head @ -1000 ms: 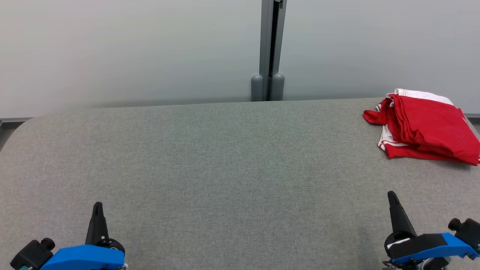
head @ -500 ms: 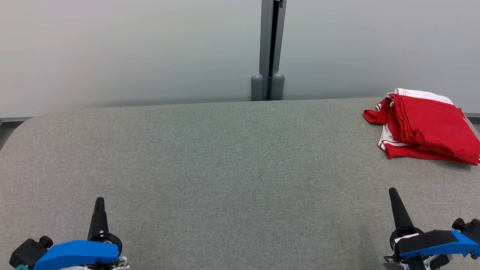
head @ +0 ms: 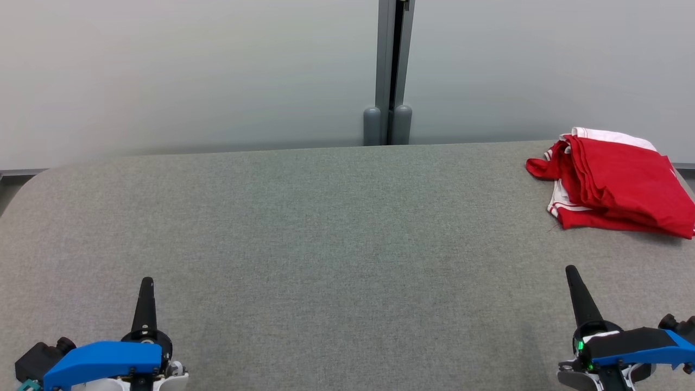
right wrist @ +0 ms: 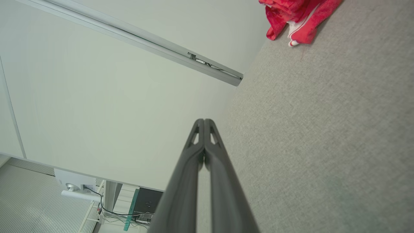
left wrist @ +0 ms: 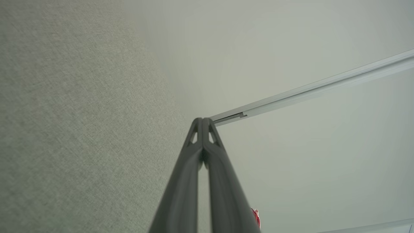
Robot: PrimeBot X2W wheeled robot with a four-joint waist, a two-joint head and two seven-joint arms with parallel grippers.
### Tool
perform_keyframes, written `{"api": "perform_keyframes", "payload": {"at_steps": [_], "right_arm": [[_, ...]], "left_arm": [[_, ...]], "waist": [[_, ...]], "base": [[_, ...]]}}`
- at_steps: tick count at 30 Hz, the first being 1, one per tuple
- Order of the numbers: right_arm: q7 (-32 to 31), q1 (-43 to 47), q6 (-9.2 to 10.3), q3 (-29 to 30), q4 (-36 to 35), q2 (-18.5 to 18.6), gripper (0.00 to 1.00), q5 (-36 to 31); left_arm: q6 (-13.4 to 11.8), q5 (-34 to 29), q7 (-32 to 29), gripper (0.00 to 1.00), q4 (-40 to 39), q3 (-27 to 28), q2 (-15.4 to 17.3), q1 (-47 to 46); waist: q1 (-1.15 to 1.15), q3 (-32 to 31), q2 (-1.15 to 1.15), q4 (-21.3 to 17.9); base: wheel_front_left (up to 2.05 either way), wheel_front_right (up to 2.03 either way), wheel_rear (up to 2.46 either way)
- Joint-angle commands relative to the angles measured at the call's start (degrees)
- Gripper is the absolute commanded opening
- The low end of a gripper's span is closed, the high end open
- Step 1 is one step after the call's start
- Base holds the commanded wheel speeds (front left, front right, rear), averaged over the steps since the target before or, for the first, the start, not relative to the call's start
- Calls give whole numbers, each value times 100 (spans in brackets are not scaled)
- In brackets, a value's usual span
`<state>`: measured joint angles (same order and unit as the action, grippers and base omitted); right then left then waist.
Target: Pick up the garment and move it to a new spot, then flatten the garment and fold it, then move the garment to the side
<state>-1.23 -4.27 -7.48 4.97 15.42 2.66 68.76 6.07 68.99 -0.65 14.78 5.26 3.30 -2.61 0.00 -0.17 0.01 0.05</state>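
The garment is red with white trim and lies folded at the far right of the grey table. It also shows at the top of the right wrist view as the garment, and a red sliver of the garment peeks out low in the left wrist view. My left gripper is at the lower left, shut and empty, far from the cloth. My right gripper is at the lower right, shut and empty, a short way in front of the garment. Both pairs of fingers press together, as the left gripper and right gripper show.
A pale wall with a grey vertical post runs behind the table's far edge. The table's left corner is rounded. In the right wrist view, part of the room with cables and equipment shows past the wall's edge.
Both grippers have moved slightly away from the bottom edge of the head view, their fingers more upright. The garment has not moved.
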Motion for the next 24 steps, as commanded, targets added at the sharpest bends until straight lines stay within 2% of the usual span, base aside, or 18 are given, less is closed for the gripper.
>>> {"api": "perform_keyframes", "payload": {"at_steps": [1, 24], "right_arm": [[-38, -111, -2, 22, -72, 30, 0, 155], [-307, -169, -2, 99, -114, 33, 0, 1314]], "left_arm": [[38, 138, -43, 0, -58, 48, 11, -150], [108, 1295, -338, 0, -73, 90, -22, -283]], "waist": [[0, 1, -1, 0], [0, 17, -1, -2]], "base": [[0, 0, 0], [0, 0, 0]]}}
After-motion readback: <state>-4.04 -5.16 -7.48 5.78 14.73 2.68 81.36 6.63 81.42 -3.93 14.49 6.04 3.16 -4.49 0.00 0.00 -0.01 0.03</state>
